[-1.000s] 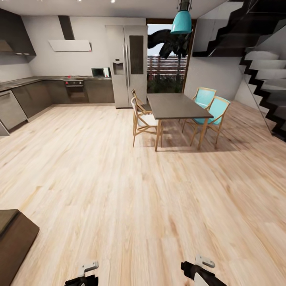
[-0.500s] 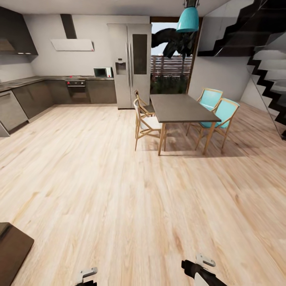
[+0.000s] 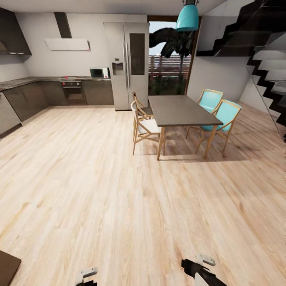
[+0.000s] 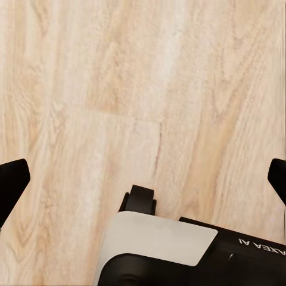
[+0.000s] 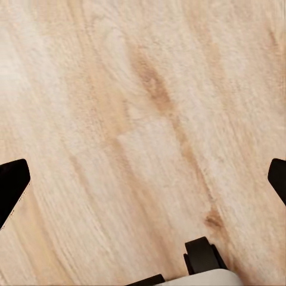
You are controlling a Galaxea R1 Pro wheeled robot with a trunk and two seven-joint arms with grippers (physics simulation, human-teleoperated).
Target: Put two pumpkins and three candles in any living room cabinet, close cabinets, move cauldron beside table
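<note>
Shifted since a second ago: whole head view swung, dark brown corner [image 3: 7, 265] at lower left shrunk to a sliver, dining table and kitchen slid slightly in frame — camera motion, not the furniture.

No pumpkins, candles, cauldron or cabinet identifiable; just open pale wood floor [image 3: 119, 190] ahead. Left gripper [image 4: 143, 179] spread wide over bare floorboards, holding nothing, dark fingertips [image 4: 12, 182] at opposite edges of the left wrist view. Right gripper [image 5: 143, 179] likewise wide and holding nothing, above the floor. Beyond: dark dining table [image 3: 180, 110] with two pale wooden chairs [image 3: 145, 127] on one side and two turquoise chairs [image 3: 220, 115] on the other, steel fridge [image 3: 127, 59], dark kitchen counter [image 3: 47, 81], teal pendant lamp [image 3: 187, 18], black staircase [image 3: 258, 43].
</note>
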